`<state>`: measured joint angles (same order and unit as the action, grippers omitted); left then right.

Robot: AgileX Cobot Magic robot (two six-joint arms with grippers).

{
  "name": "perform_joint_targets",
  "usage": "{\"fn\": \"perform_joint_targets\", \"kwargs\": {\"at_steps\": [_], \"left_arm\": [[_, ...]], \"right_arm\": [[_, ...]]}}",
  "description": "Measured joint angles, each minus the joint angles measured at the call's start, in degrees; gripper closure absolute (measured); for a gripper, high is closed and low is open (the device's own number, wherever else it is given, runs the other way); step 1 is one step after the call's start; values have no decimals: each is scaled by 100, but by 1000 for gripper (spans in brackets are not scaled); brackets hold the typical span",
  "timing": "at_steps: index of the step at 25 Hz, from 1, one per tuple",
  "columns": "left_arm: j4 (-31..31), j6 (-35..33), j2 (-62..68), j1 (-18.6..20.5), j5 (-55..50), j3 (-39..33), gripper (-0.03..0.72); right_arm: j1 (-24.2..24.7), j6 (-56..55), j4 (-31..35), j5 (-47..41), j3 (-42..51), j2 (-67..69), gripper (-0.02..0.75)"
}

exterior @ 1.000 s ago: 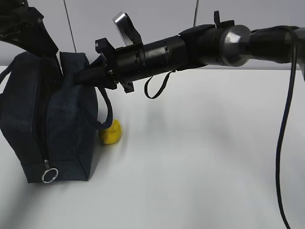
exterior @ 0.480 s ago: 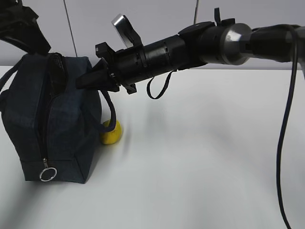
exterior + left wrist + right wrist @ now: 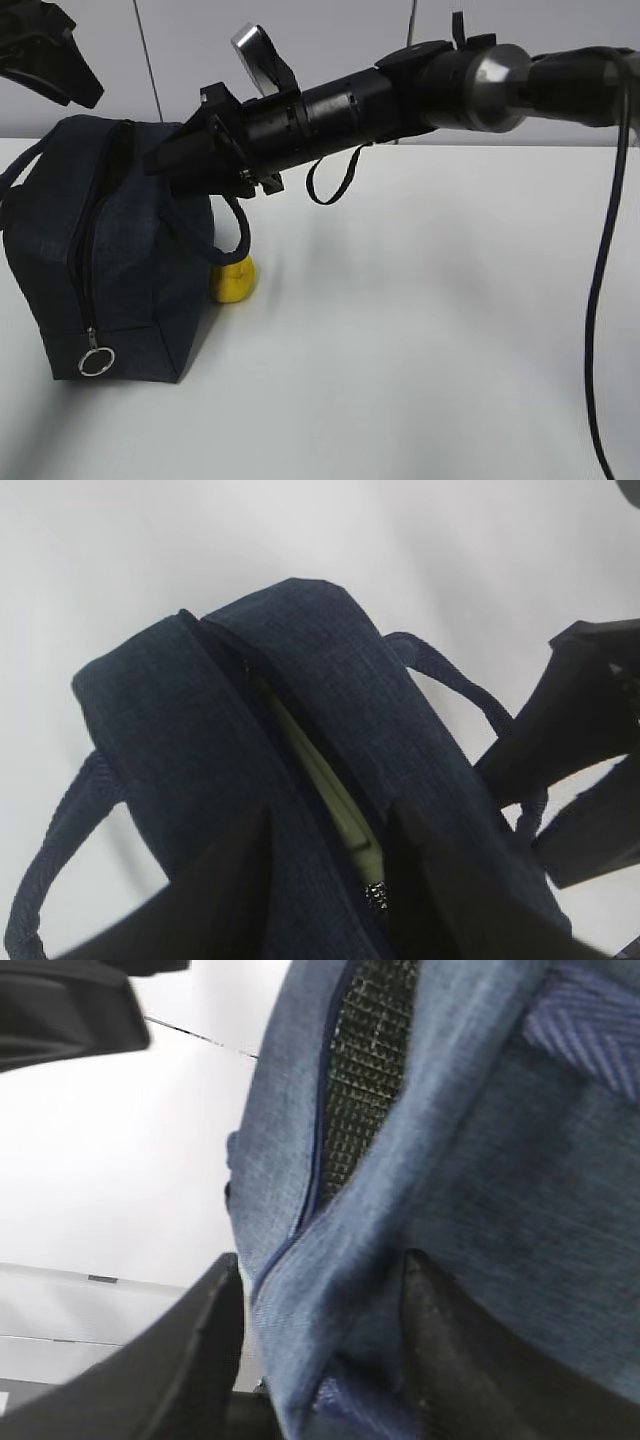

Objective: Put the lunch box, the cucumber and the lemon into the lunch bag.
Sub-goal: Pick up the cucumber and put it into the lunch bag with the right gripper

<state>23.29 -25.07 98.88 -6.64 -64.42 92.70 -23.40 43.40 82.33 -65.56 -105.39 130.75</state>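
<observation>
Lunch bag was noted as matt woven cloth, zipper ring shiny metal; table smooth white.

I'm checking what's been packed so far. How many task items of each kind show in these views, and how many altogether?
Lunch bag: 1
Lemon, on the table beside the bag: 1
Sage-green lid showing through the bag's open zipper, likely the lunch box: 1
Cucumber: 0 visible
Total: 3

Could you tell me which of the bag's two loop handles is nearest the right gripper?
The handle on the lemon's side of the lunch bag, hanging just under the right gripper; the other loops off the far left.
</observation>
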Motion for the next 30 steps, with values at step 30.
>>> {"fn": "perform_joint_targets", "kwargs": {"at_steps": [30], "left_arm": [[404, 0, -22, 0, 92, 0, 430]], "right_arm": [[1202, -459, -2868, -359, -71, -1265, 454]]}}
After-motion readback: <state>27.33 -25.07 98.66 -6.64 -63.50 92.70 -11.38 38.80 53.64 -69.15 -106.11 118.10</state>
